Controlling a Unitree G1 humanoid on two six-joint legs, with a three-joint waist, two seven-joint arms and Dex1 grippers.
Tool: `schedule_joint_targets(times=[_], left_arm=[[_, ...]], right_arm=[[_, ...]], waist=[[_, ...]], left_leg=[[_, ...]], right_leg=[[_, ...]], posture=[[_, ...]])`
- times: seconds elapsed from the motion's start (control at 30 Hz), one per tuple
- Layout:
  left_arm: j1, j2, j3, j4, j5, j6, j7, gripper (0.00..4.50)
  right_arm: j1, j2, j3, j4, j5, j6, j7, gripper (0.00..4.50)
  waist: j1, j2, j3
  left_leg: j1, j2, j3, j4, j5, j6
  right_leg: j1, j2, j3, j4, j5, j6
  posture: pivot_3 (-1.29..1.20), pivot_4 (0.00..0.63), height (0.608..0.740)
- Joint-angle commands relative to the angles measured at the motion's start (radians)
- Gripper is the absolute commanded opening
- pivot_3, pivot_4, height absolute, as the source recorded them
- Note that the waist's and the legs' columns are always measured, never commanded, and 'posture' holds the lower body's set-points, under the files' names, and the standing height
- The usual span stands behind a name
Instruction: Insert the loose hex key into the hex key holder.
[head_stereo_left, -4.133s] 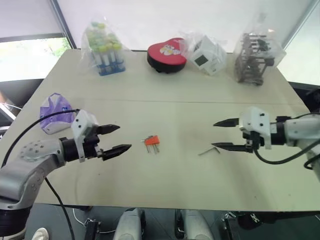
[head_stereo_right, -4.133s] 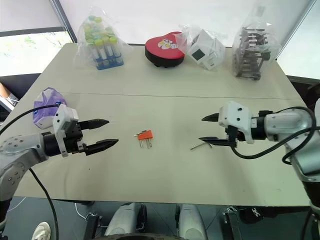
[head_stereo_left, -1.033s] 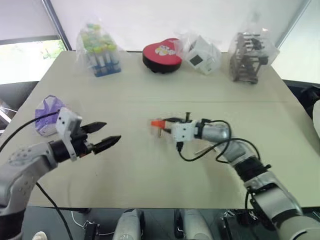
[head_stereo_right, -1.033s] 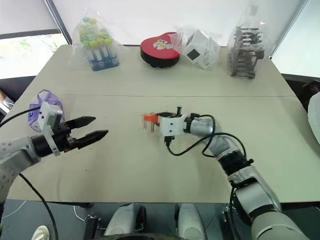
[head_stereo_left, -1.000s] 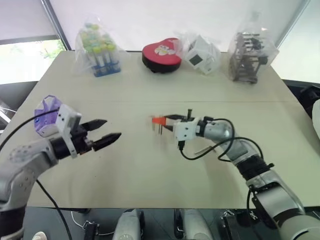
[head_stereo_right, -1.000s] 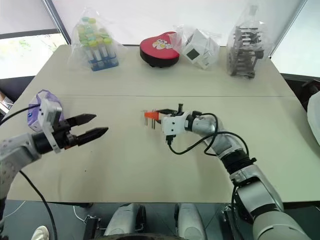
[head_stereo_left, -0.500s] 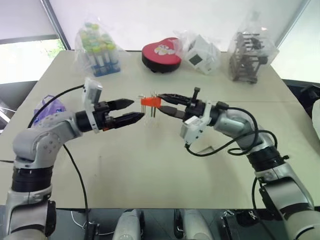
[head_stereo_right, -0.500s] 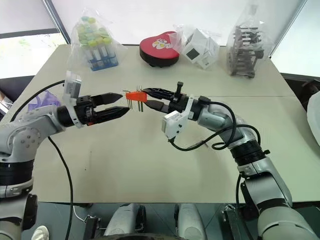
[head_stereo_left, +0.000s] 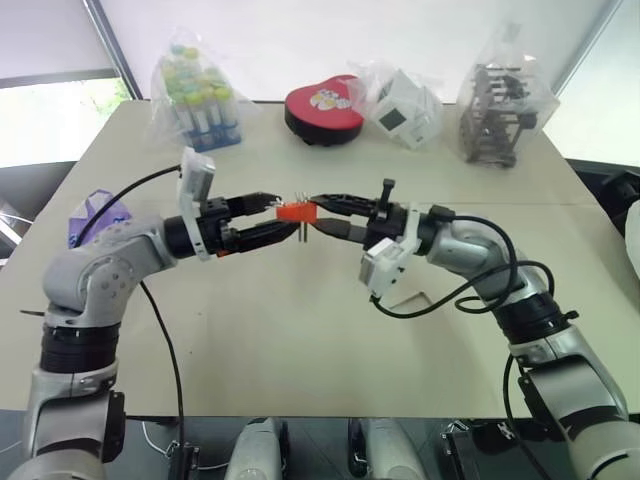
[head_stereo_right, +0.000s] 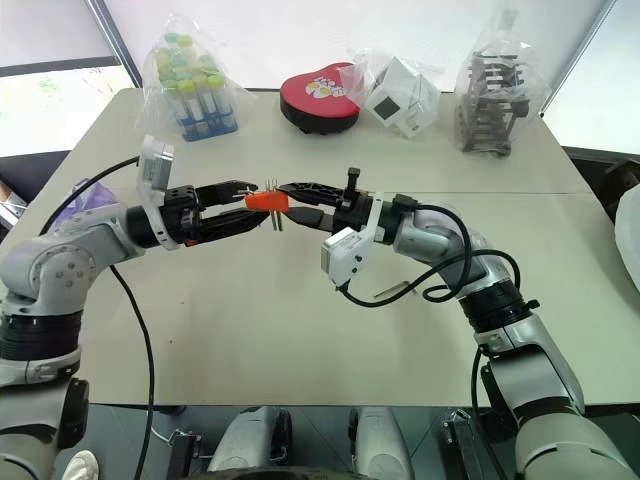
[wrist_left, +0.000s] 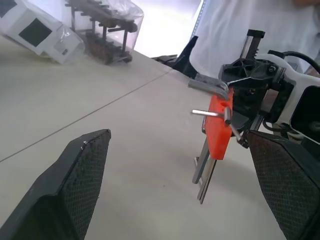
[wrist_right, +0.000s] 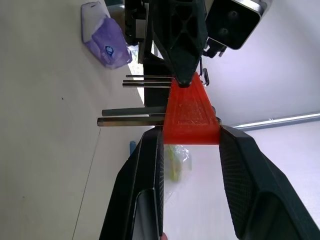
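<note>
Holding the hex key holder (head_stereo_left: 294, 211) above the table (head_stereo_left: 300, 340), the right gripper (head_stereo_left: 322, 211) had its fingers closed on the orange block. The left gripper (head_stereo_left: 275, 215) stood wide open around it. The loose hex key (head_stereo_right: 392, 291) lay on the table under the right arm

A pale beige table (head_stereo_left: 300, 350) takes up most of the room — a thin seam crosses it from side to side. Behind it stands a white wall (head_stereo_left: 300, 30) with a dark slanted post (head_stereo_left: 110, 45). A bright window (head_stereo_left: 50, 120) glows at the left — daylight floods in.
</note>
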Motion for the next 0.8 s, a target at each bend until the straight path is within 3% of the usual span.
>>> schedule_joint_targets(times=[0.03, 0.2, 0.27, 0.5, 0.8], left_arm=[[-0.028, -0.006, -0.004, -0.006, 0.008, -0.015, -0.008, 4.5], [-0.033, -0.021, -0.008, -0.003, 0.014, -0.014, -0.01, 4.5], [-0.032, -0.024, -0.012, -0.001, 0.016, -0.015, -0.013, 3.69], [-0.038, -0.047, -0.025, 0.003, 0.025, -0.019, -0.02, 0.17], [-0.039, -0.052, -0.042, 0.005, 0.044, -0.028, -0.029, 0.07]], right_arm=[[-0.007, 0.01, -0.002, -0.055, 0.036, -0.006, 0.006, 0.98], [-0.003, 0.017, 0.0, -0.07, 0.039, 0.0, 0.016, 0.98], [-0.002, 0.017, 0.001, -0.076, 0.042, 0.001, 0.02, 0.98], [0.004, 0.013, 0.005, -0.093, 0.046, 0.013, 0.03, 0.98], [0.02, -0.005, 0.01, -0.095, 0.06, 0.012, 0.058, 0.98]], waist=[[0.0, 0.0, 0.0], [0.0, 0.0, 0.0], [0.0, 0.0, 0.0], [0.001, 0.0, 0.0], [0.001, 0.0, 0.0]], left_leg=[[0.0, 0.0, 0.0, 0.0, 0.0, 0.0], [0.0, 0.0, 0.0, 0.0, 0.0, 0.0], [0.0, 0.0, 0.0, 0.0, 0.0, 0.0], [0.0, 0.0, 0.0, 0.0, 0.0, 0.0], [0.0, 0.0, 0.0, 0.0, 0.0, 0.0]], right_leg=[[0.0, 0.0, 0.0, 0.0, 0.0, 0.0], [0.0, 0.0, 0.0, 0.0, 0.0, 0.0], [0.0, 0.0, 0.0, 0.0, 0.0, 0.0], [0.0, 0.0, 0.0, 0.0, 0.0, 0.0], [0.0, 0.0, 0.0, 0.0, 0.0, 0.0]], posture=[[0.0, 0.15, 0.74], [0.0, 0.15, 0.74], [0.0, 0.15, 0.74], [0.0, 0.15, 0.74], [0.0, 0.15, 0.74]])
